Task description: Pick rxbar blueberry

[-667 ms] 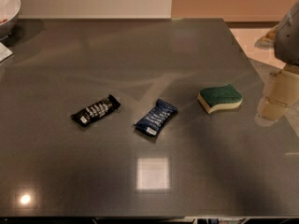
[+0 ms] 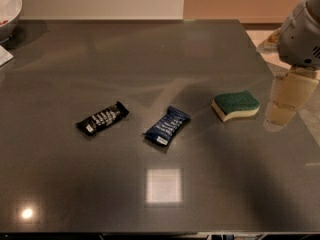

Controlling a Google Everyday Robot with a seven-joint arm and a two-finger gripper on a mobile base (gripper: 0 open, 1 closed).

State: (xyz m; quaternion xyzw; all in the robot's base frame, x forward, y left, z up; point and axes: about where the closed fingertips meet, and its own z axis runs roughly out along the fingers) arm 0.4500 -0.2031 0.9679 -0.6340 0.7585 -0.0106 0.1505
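The rxbar blueberry (image 2: pixel 167 126) is a small flat bar in a dark blue wrapper with white lettering. It lies on the dark grey table (image 2: pixel 150 59) near the middle, turned diagonally. My gripper (image 2: pixel 279 118) hangs from the white arm (image 2: pixel 300 34) at the right edge of the table. It is well to the right of the bar, beyond the sponge, and holds nothing.
A black-wrapped bar (image 2: pixel 102 118) with white lettering lies left of the blue bar. A green and yellow sponge (image 2: pixel 235 105) lies between the blue bar and my gripper. A white bowl (image 2: pixel 7 6) stands at the far left corner. The table's right edge runs under the gripper.
My gripper and arm have shifted slightly to the left. The bars and the sponge have not moved.
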